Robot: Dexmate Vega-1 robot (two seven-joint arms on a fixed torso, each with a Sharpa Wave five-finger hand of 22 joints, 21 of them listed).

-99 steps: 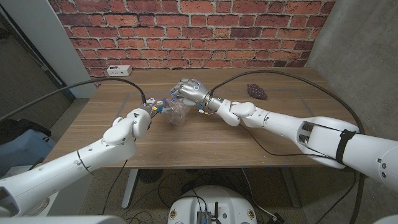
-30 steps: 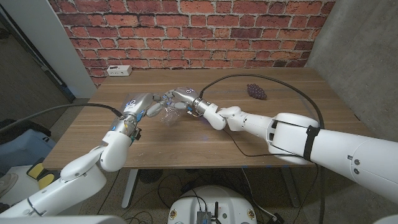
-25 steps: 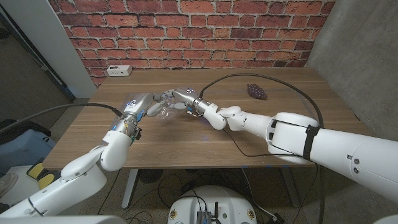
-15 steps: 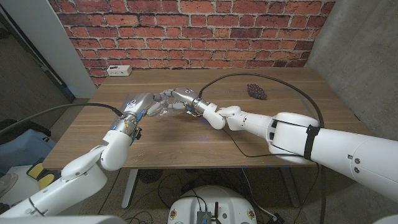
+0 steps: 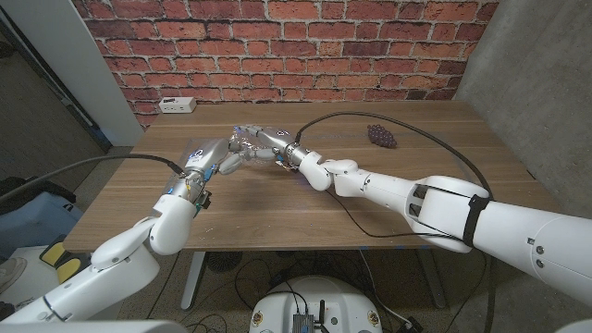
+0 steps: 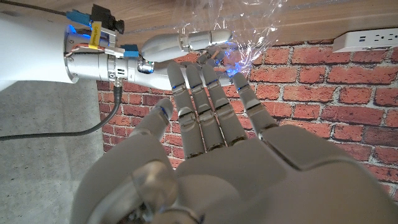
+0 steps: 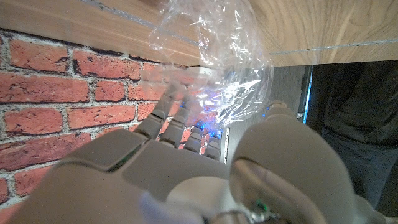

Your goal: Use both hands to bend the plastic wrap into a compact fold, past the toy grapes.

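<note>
plastic wrap between both hands' fingers

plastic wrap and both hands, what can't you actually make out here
- Plastic wrap, head view: both hands cover it, so how far it is folded is hidden.
- Left hand, left wrist view: seen from its palm side, but its grip is unclear.
- Right hand, right wrist view: wrap veils its fingertips.
- Toy grapes, head view: too small for detail.

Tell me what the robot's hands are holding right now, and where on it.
Both hands hold the plastic wrap: left hand and right hand press its crumpled bunch between their fingertips.
</note>
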